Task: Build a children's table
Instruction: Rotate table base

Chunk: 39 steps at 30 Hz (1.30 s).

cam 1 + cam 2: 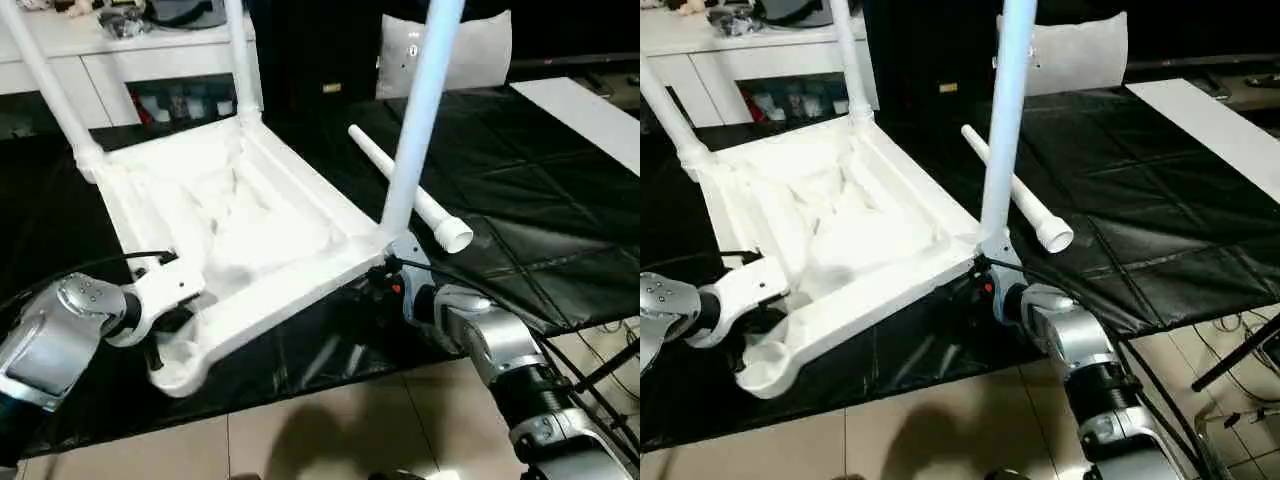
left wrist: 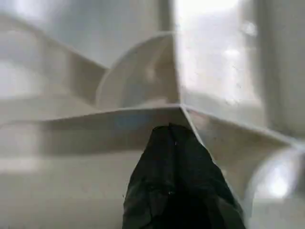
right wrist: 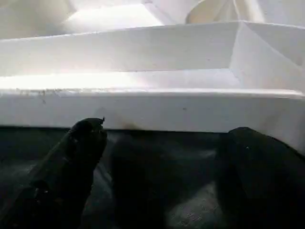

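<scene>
White plastic rectangular tabletop [image 1: 240,230] lies upside down on the black padded sheet [image 1: 520,200], ribbed underside up. Three white tapered tube legs stand in corner sockets: far-left leg [image 1: 45,85], far-right leg [image 1: 240,60], near-right leg [image 1: 420,120]. Fourth white tube leg [image 1: 410,190] lies loose on the sheet just beside the tabletop's right edge. Near-left round corner socket [image 1: 178,372] is empty and sits at the sheet's front edge, close to the tiled floor [image 1: 330,425].

Left gripper [image 2: 174,157] is clenched, black fingers pinched onto a thin rib or wall of the tabletop near that empty socket (contact looks real in the wrist view, though how firm I can't tell). Right gripper [image 3: 167,157] is spread wide, holding nothing, fingers low on the sheet facing the tabletop's near side wall, just below the near-right leg.

Risks, as I judge them:
- tabletop sits close to the floor edge; any pull from the left grip could slide it off
- three tall legs make it top-heavy; a nudge from the right forearm [image 1: 500,350] at the near-right leg could tip it or pop the leg out
- the loose leg is round and could roll away if the sheet gets dragged
- a one-rib pinch may slip or twist the tabletop

Writing or brands: none readable anywhere on the parts or sheet
</scene>
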Motion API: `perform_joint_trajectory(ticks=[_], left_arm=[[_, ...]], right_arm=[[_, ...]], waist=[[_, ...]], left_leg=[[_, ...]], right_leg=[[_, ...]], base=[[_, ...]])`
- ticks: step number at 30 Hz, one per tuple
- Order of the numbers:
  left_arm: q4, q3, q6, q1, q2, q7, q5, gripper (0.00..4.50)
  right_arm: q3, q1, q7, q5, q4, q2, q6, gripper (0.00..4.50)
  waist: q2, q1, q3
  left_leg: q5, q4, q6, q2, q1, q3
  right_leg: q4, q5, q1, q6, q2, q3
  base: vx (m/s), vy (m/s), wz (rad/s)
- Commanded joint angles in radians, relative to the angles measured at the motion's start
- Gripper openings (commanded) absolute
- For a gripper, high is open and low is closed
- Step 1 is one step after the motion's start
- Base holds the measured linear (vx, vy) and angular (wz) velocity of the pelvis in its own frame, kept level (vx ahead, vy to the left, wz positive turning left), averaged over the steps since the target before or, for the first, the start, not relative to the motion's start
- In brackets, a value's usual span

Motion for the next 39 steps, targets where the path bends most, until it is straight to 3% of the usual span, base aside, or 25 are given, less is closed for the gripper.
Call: perform_joint_trajectory(ticks=[1, 2, 5, 8, 11, 12, 15, 17, 19, 22, 23, 25, 26, 28, 29, 31, 35, 39], left_arm=[[-0.026, -0.046, -0.049, -0.008, -0.026, -0.071, -0.062, 0.02], [-0.032, -0.049, -0.051, -0.008, -0.036, -0.081, -0.075, 0.02], [-0.075, -0.076, -0.026, -0.019, -0.102, -0.109, -0.13, 0.02], [-0.083, -0.096, -0.018, -0.031, -0.148, -0.107, -0.141, 0.02], [-0.05, -0.122, -0.028, -0.056, -0.212, -0.093, -0.135, 0.02], [-0.016, -0.13, -0.055, -0.067, -0.24, -0.081, -0.125, 0.02], [0.113, -0.138, -0.142, -0.102, -0.314, -0.023, -0.087, 0.02], [0.297, -0.128, -0.26, -0.147, -0.407, 0.097, -0.045, 0.02], [0.311, -0.11, -0.284, -0.143, -0.414, 0.122, -0.052, 0.02], [0.293, -0.087, -0.281, -0.14, -0.424, 0.156, -0.056, 0.02], [0.29, -0.082, -0.281, -0.143, -0.431, 0.171, -0.053, 0.02], [0.292, -0.076, -0.279, -0.153, -0.449, 0.202, -0.044, 0.02], [0.319, -0.065, -0.304, -0.171, -0.476, 0.25, -0.025, 0.02], [0.347, -0.056, -0.334, -0.182, -0.493, 0.28, -0.013, 0.02], [0.362, -0.049, -0.354, -0.187, -0.502, 0.293, -0.011, 0.02], [0.372, -0.03, -0.374, -0.193, -0.527, 0.323, -0.021, 0.02], [0.316, 0.015, -0.356, -0.187, -0.554, 0.315, -0.084, 0.33], [0.272, 0.043, -0.348, -0.179, -0.545, 0.303, -0.109, 0.55]], right_arm=[[0.005, -0.037, -0.008, -0.01, 0.042, 0.018, -0.023, 4.5], [0.004, -0.045, -0.008, -0.01, 0.052, 0.021, -0.029, 4.5], [0.0, -0.087, -0.008, -0.019, 0.107, 0.043, -0.062, 4.5], [-0.002, -0.109, -0.01, -0.02, 0.137, 0.056, -0.079, 4.5], [-0.001, -0.128, -0.011, -0.021, 0.16, 0.071, -0.091, 4.5], [-0.001, -0.135, -0.013, -0.023, 0.172, 0.076, -0.098, 4.5], [0.0, -0.146, -0.013, -0.028, 0.192, 0.082, -0.114, 4.5], [0.001, -0.151, -0.007, -0.041, 0.214, 0.085, -0.136, 4.5], [-0.001, -0.151, -0.001, -0.044, 0.223, 0.085, -0.145, 4.5], [-0.006, -0.152, -0.004, -0.049, 0.235, 0.084, -0.156, 4.5], [-0.013, -0.153, -0.014, -0.05, 0.239, 0.082, -0.161, 4.5], [-0.025, -0.155, -0.033, -0.051, 0.245, 0.08, -0.172, 4.5], [-0.051, -0.156, -0.069, -0.052, 0.245, 0.072, -0.193, 4.5], [-0.068, -0.152, -0.076, -0.048, 0.232, 0.062, -0.203, 4.5], [-0.077, -0.149, -0.071, -0.043, 0.221, 0.057, -0.208, 4.5], [-0.101, -0.144, -0.095, -0.032, 0.194, 0.047, -0.212, 4.5], [-0.15, -0.142, -0.169, -0.031, 0.133, 0.014, -0.198, 4.5], [-0.181, -0.148, -0.224, -0.05, 0.075, -0.023, -0.147, 4.5]], waist=[[0.004, -0.002, -0.058], [0.005, -0.004, -0.06], [0.001, -0.008, -0.064], [-0.005, -0.016, -0.065], [-0.006, -0.016, -0.064], [-0.011, -0.017, -0.066], [-0.012, -0.016, -0.064], [-0.015, -0.012, -0.064], [-0.02, -0.013, -0.065], [-0.011, -0.014, -0.067], [-0.015, -0.014, -0.066], [-0.015, -0.012, -0.066], [-0.009, -0.011, -0.066], [-0.011, -0.009, -0.067], [-0.01, -0.005, -0.069], [-0.012, -0.004, -0.071], [-0.014, 0.005, -0.082], [-0.016, 0.02, -0.084]], left_leg=[[-0.264, -0.093, 0.007, 0.039, 0.0, -0.014], [-0.233, -0.093, 0.005, 0.04, -0.003, -0.012], [-0.186, -0.088, 0.012, 0.037, -0.009, -0.007], [-0.155, -0.085, 0.024, 0.038, -0.013, -0.004], [-0.138, -0.081, 0.034, 0.034, -0.013, -0.001], [-0.133, -0.081, 0.035, 0.035, -0.013, -0.001], [-0.144, -0.079, 0.042, 0.03, -0.013, 0.001], [-0.153, -0.079, 0.047, 0.029, -0.008, 0.003], [-0.166, -0.08, 0.045, 0.028, -0.012, 0.001], [-0.168, -0.08, 0.043, 0.035, -0.009, 0.0], [-0.172, -0.08, 0.046, 0.035, -0.006, 0.001], [-0.178, -0.08, 0.045, 0.035, -0.006, 0.002], [-0.179, -0.08, 0.043, 0.035, -0.005, 0.002], [-0.179, -0.079, 0.044, 0.033, -0.001, 0.004], [-0.181, -0.078, 0.047, 0.033, 0.001, 0.005], [-0.161, -0.08, 0.052, 0.036, -0.009, 0.002], [-0.071, -0.074, 0.071, 0.038, -0.014, 0.004], [-0.011, -0.07, 0.093, 0.039, -0.015, 0.007]], right_leg=[[-0.075, -0.456, 0.05, -0.121, -0.074, 0.065], [-0.066, -0.394, 0.053, -0.146, -0.073, 0.068], [-0.055, -0.326, 0.058, -0.175, -0.073, 0.071], [-0.055, -0.318, 0.064, -0.184, -0.075, 0.071], [-0.06, -0.347, 0.063, -0.173, -0.072, 0.07], [-0.06, -0.348, 0.064, -0.171, -0.072, 0.069], [-0.068, -0.393, 0.062, -0.149, -0.069, 0.066], [-0.079, -0.429, 0.056, -0.118, -0.066, 0.063], [-0.078, -0.465, 0.063, -0.101, -0.071, 0.06], [-0.078, -0.468, 0.057, -0.099, -0.074, 0.06], [-0.08, -0.465, 0.054, -0.104, -0.071, 0.06], [-0.08, -0.47, 0.053, -0.105, -0.07, 0.059], [-0.081, -0.471, 0.052, -0.104, -0.07, 0.059], [-0.087, -0.473, 0.05, -0.097, -0.067, 0.057], [-0.086, -0.461, 0.049, -0.1, -0.068, 0.059], [-0.078, -0.424, 0.056, -0.103, -0.068, 0.058], [-0.056, -0.281, 0.06, -0.147, -0.069, 0.064], [-0.041, -0.193, 0.058, -0.183, -0.067, 0.067]], base=[[0.0, 0.0, 0.0], [0.0, 0.0, 0.0], [0.0, 0.0, 0.0], [0.0, 0.0, 0.0], [0.0, 0.0, 0.0], [0.0, 0.0, 0.0], [0.0, 0.0, 0.0], [0.0, 0.0, 0.0], [0.0, 0.0, 0.0], [0.0, 0.0, 0.0], [0.0, 0.0, 0.0], [0.0, 0.0, 0.0], [0.0, 0.0, 0.0], [0.0, 0.0, 0.0], [0.0, 0.0, 0.0], [0.0, 0.0, 0.0], [0.0, 0.0, 0.0], [0.0, 0.0, 0.0]])
